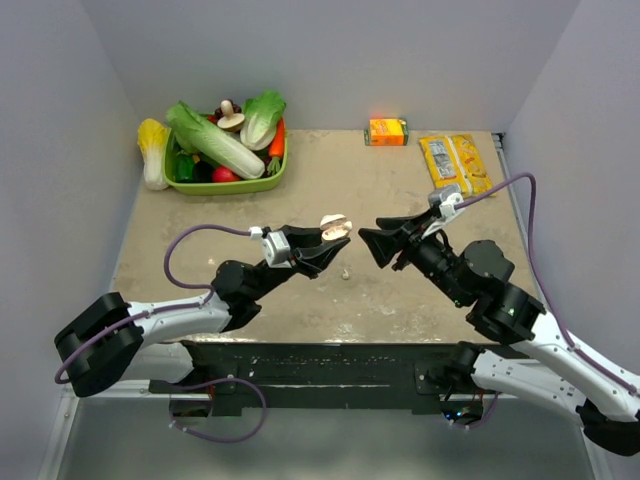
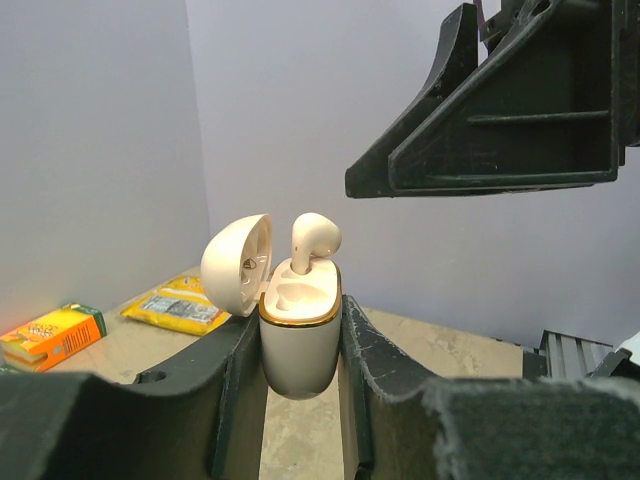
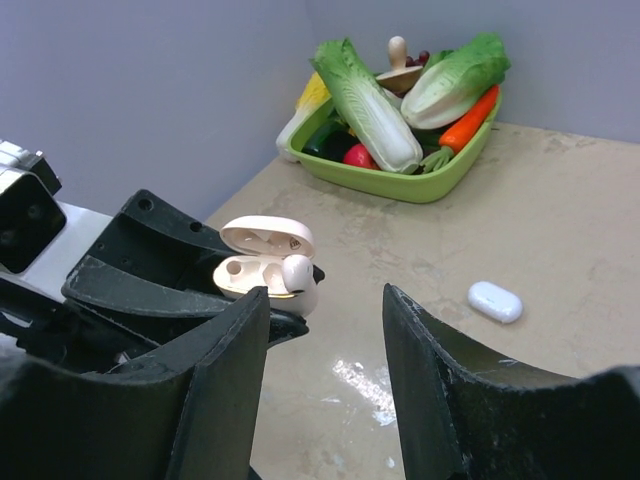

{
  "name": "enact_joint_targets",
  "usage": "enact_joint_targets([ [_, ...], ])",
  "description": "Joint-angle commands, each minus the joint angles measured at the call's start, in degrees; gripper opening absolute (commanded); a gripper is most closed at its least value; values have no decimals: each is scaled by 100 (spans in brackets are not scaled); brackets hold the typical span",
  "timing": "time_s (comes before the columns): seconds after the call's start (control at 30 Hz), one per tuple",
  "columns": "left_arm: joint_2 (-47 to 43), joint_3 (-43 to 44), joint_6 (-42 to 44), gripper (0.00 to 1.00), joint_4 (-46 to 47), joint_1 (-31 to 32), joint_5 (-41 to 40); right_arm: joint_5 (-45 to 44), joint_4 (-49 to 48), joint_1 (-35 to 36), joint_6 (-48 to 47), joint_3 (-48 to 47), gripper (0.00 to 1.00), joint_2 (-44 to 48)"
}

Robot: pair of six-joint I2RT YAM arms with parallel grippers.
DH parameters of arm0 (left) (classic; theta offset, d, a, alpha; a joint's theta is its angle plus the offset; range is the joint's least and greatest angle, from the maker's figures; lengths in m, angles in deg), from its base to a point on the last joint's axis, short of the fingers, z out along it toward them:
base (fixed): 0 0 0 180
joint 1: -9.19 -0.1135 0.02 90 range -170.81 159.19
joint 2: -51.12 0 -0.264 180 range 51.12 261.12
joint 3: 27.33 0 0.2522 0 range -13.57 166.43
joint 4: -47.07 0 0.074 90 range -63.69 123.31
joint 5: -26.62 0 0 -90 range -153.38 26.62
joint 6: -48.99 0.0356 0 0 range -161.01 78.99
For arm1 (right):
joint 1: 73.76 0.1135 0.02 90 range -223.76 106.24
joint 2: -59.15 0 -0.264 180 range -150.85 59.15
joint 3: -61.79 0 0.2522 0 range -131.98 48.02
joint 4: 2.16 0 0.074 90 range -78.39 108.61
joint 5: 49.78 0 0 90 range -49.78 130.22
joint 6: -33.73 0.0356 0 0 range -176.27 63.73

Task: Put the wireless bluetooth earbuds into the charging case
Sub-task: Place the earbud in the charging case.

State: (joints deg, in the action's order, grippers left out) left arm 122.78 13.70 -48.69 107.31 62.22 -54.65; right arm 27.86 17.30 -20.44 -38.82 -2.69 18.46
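Above the table (image 1: 400, 185), the case (image 2: 300, 345) is held raised and upright, clamped between the fingers of the left gripper (image 1: 332, 236), with its lid flipped open to one side. One earbud (image 2: 313, 238) is seated stem-down in the case. The right gripper (image 3: 325, 298) is held just beside the case, its jaws parted and nothing grasped. A second earbud (image 3: 495, 301) is seen lying on the table, apart from both grippers.

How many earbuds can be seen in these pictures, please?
2. One earbud stands in the open charging case, which the left tool grips; the other earbud lies on the table, apart from the case. None seems hidden.
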Motion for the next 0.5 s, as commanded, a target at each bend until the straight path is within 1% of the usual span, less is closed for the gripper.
enact_joint_targets([
  [0.0,-108,-37,74,0,1890,-30,32,-197,-16,21,-40,-237,53,-88],
  [0.23,-170,-81,83,0,1873,-30,15,-337,107,21,-23,-333,52,-282],
  [0.47,-143,-81,74,0,1899,-30,15,-162,-24,21,-31,-316,52,-361],
])
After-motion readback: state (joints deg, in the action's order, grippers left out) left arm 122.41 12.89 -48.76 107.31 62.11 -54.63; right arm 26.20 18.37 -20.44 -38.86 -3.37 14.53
